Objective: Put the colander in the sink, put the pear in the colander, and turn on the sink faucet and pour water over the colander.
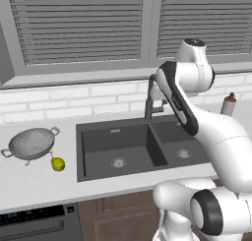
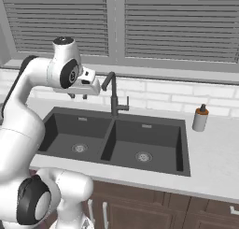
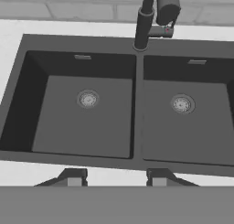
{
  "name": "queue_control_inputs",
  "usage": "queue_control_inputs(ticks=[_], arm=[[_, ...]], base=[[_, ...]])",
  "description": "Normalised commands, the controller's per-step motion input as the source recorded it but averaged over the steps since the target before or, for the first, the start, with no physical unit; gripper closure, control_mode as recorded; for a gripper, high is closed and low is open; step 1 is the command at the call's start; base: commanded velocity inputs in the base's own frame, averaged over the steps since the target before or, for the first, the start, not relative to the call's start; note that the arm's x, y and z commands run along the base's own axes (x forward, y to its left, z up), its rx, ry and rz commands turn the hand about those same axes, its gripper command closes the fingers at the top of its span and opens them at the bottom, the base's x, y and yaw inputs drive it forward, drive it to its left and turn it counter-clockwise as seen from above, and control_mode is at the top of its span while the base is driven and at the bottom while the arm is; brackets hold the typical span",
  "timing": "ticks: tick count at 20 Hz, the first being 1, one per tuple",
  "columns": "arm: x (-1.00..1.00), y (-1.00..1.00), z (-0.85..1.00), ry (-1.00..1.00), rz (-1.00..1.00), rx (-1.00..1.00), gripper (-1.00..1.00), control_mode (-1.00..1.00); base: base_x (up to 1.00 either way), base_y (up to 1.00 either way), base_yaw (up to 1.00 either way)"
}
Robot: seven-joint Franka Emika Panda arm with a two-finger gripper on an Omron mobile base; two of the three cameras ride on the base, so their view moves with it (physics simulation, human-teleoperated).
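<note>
The colander (image 1: 32, 142), a silver-grey holed bowl with loop handles, stands on the counter left of the sink (image 1: 103, 146). The small yellow-green pear (image 1: 58, 164) lies just in front of it, to its right. My gripper (image 2: 78, 96) hovers open and empty above the left basin of the sink (image 2: 154, 151), a little left of the faucet (image 2: 113, 99). In the hand view my gripper (image 3: 115, 178) looks down on both basins of the sink (image 3: 82, 131), with the faucet (image 3: 144, 26) at the top. No water shows at the spout.
A small bottle with an orange top (image 2: 200, 118) stands on the counter right of the sink, also seen as the bottle (image 1: 228, 105). A white brick backsplash and shuttered windows rise behind. An oven panel (image 1: 34, 220) sits below the counter at left.
</note>
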Motion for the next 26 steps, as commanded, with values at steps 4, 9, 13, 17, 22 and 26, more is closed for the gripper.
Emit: queue_control_inputs(ticks=[4,9,13,17,22,26], arm=[[-0.57,0.29,0.00,-0.01,0.04,0.00,-1.00,-1.00],[-0.98,0.99,0.08,-0.03,0.09,-0.04,-1.00,-1.00],[-0.69,1.00,0.01,0.00,0.05,-0.06,-1.00,-1.00],[-0.29,1.00,0.00,0.00,0.03,-0.06,-1.00,-1.00],[0.00,1.00,0.00,0.00,0.00,-0.06,-1.00,-1.00],[0.53,1.00,-0.12,0.09,0.00,-0.08,-1.00,-1.00]], base=[[0.00,0.00,0.00],[0.00,0.00,0.00],[0.00,0.00,0.00],[0.00,0.00,0.00],[0.00,0.00,0.00],[0.00,0.00,0.00]])
